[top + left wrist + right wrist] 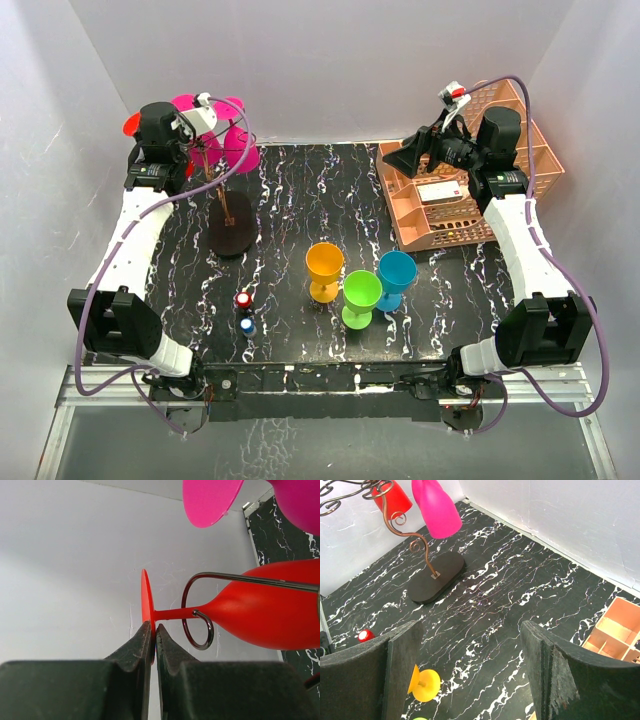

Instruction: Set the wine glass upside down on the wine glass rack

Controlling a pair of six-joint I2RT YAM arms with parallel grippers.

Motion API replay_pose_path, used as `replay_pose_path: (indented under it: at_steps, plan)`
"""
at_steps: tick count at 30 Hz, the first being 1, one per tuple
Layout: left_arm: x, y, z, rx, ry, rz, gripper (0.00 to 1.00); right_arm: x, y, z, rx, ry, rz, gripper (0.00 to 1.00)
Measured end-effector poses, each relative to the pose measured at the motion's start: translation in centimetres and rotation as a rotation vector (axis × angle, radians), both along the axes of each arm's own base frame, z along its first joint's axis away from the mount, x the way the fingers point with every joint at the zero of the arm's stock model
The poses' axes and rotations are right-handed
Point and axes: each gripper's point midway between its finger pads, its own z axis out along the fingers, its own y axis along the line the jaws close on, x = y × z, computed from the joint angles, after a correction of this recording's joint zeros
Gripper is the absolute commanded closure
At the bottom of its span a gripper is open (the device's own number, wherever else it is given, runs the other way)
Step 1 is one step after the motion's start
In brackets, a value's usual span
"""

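The left tool [152,630] is pinching the foot of the red wine glass [260,610], its stem sitting in a curl of the wine glass rack [437,575], while the right tool [470,645] is gaping wide, empty.

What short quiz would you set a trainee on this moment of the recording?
1. Multiple choice: which part of the red plastic wine glass does the left gripper pinch? A the bowl; B the flat round foot; C the stem.
2. True or false: the right gripper is shut on a blue goblet.
3. Fill in: the red glass's stem crosses a curled arm of the thin dark wire ____.

Key: 1 B. 2 False; its jaws stand wide apart with nothing between them. 3 wine glass rack.
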Motion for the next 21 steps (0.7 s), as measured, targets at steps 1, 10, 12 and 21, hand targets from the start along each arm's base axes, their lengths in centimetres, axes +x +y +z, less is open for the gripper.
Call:
replay_pose_path:
  at_steps: [1, 10, 12, 21]
  plan:
    - [0.0, 0.0, -0.1, 0.000, 0.004, -0.001, 0.95, 0.0, 0.0, 0.0, 0.000, 0.000, 0.000, 0.14]
    - [-0.2, -0.2, -0.9, -0.022, 0.028, -0.011, 0.94, 0.0, 0.0, 0.0, 0.000, 0.001, 0.000, 0.14]
    - [-0.3, -0.3, -1.1, -0.027, 0.033, -0.011, 0.94, 0.0, 0.0, 0.0, 0.000, 0.001, 0.000, 0.14]
    - [-0.4, -0.5, -1.7, -0.048, 0.043, -0.020, 0.92, 0.0, 0.0, 0.0, 0.001, 0.001, 0.003, 0.14]
